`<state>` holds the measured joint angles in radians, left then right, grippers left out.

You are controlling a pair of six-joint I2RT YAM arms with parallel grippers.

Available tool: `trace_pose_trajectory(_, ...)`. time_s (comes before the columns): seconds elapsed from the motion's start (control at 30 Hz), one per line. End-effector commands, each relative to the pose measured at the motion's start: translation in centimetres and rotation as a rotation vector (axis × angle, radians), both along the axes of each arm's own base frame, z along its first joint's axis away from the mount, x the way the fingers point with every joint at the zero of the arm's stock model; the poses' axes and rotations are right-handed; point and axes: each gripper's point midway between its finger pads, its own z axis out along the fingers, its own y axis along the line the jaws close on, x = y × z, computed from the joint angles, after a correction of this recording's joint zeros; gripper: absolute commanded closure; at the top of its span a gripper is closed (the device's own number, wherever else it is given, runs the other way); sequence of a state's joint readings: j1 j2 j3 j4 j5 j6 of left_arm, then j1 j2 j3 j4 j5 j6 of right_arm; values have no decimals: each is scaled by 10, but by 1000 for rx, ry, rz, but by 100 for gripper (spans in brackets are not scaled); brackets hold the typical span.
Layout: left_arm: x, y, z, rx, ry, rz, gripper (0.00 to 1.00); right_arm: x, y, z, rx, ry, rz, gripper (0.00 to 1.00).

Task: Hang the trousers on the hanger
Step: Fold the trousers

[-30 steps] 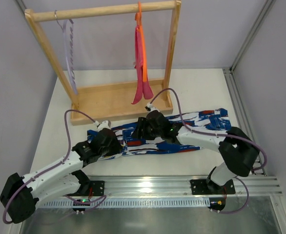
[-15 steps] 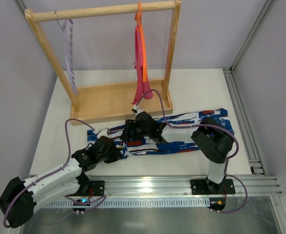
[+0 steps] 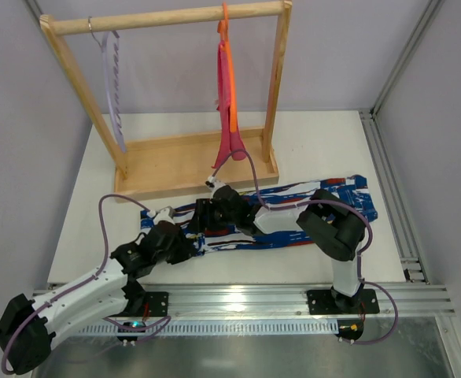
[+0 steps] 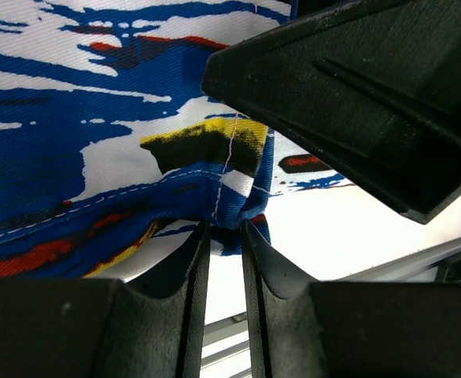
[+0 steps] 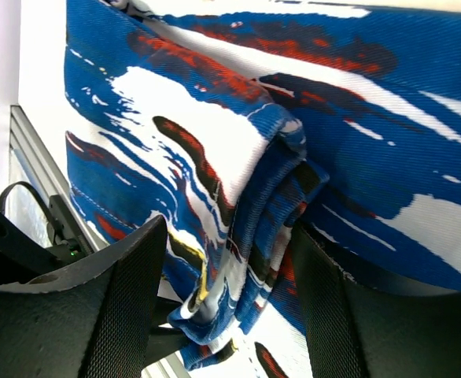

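Two arms reach out from the metal rail [image 3: 238, 299] along the near edge of the worktop [image 3: 325, 142], and both meet the trousers [image 3: 348, 193] at their left end.

My left gripper [image 3: 179, 240] sits nearest, low over the near-left corner of the garment. On its wrist view the fingers [image 4: 191, 268] are drawn almost together, with a small pucker of the stitched hem pinched in the narrow slot between them.

Just beyond it, my right gripper [image 3: 203, 216] lies folded back across the cloth toward the left. Its wrist view shows the jaws standing wide, with a rolled-up ridge of printed fabric rising between the fingers [image 5: 128, 299]. The ridge touches one finger; I can't tell whether it is being squeezed at all.

The trousers lie flat as a long folded strip running left to right across the middle of the worktop, roughly parallel to the near edge, the right end reaching toward the worktop's right edge.

Directly behind them stands the wooden rack [image 3: 167, 17], its base tray [image 3: 183, 161] near the strip's far side. The hanger [image 3: 112, 79] hangs bare at the left end of the rack's top bar, well apart from the trousers. An orange hanger [image 3: 225, 27] carrying a pink cloth [image 3: 230, 118] hangs toward the right end.
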<state>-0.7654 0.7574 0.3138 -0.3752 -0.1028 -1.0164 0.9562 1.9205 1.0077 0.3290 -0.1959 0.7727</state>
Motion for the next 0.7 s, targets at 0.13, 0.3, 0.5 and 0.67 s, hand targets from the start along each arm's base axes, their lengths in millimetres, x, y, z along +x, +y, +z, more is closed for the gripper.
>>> trace_pose_trajectory(0.13, -3, 2, -1, -24, 8, 28, 78, -10, 17, 11, 101, -19, 9, 36)
trace_pose_trajectory(0.3, -2, -5, 10, -77, -5, 15, 71, -12, 18, 10, 66, -28, -3, 64)
trace_pose_trajectory(0.5, 8, -8, 64, -107, -91, 14, 41, 3, -38, 30, -173, -63, -141, 96)
trace_pose_trajectory(0.67, 20, 4, 98, -32, -143, 49, 31, 3, -101, 37, -342, -26, -201, 96)
